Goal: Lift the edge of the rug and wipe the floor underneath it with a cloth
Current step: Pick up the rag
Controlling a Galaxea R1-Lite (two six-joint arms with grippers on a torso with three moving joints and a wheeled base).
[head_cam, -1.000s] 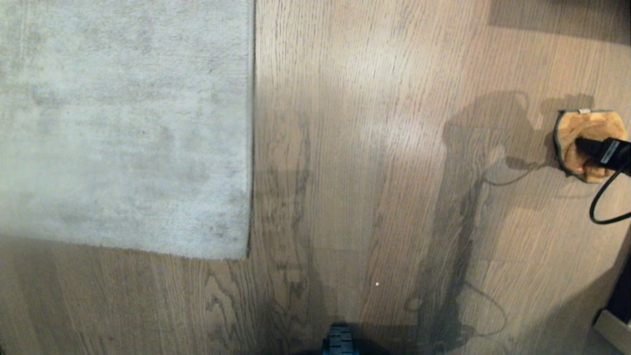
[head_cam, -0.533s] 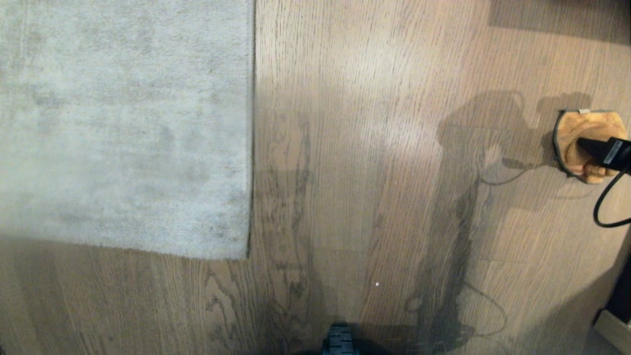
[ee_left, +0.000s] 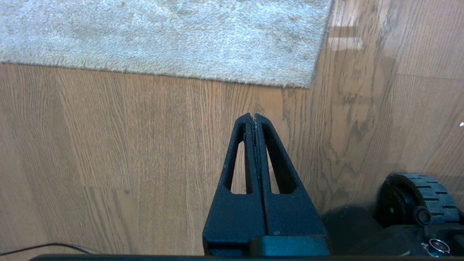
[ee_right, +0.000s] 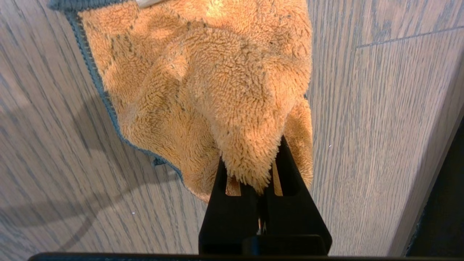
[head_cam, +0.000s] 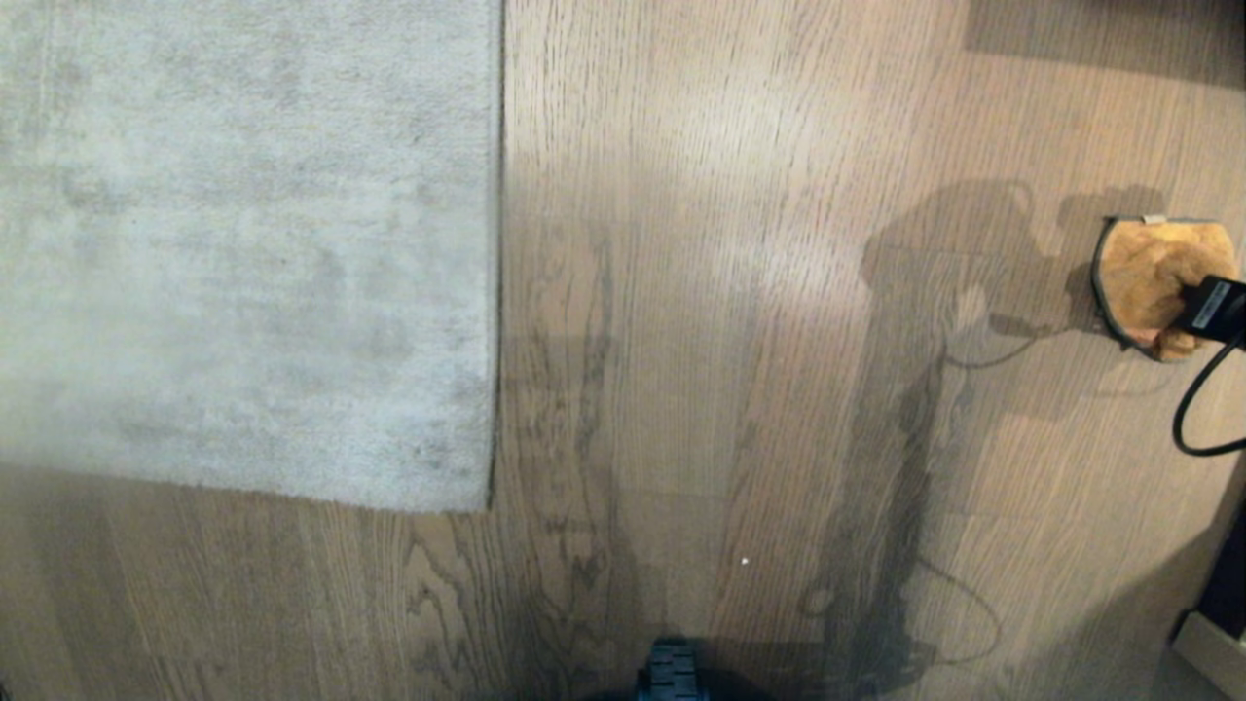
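Observation:
The orange-yellow fuzzy cloth (head_cam: pixel 1149 273) with dark grey trim lies on the wood floor (head_cam: pixel 730 341) at the far right. My right gripper (head_cam: pixel 1183 307) comes in from the right edge and is shut on a bunched fold of the cloth (ee_right: pixel 203 79); its fingertips are buried in the pile. The pale grey rug lies flat at the left, its straight rug edge (head_cam: pixel 494 292) ending in a square corner (head_cam: pixel 485 504). My left gripper (ee_left: pixel 252 116) is shut and empty above bare floor, short of the rug corner (ee_left: pixel 308 84).
A black cable (head_cam: pixel 1192 409) loops off the right wrist. The base's wheel (ee_left: pixel 413 197) stands near the left gripper and shows at the bottom edge (head_cam: pixel 672 677). A dark object with a pale edge (head_cam: pixel 1217 633) sits at the lower right.
The right gripper's fingers have closed on the cloth, pinching its pile into a raised fold. The rug and the left arm have not moved.

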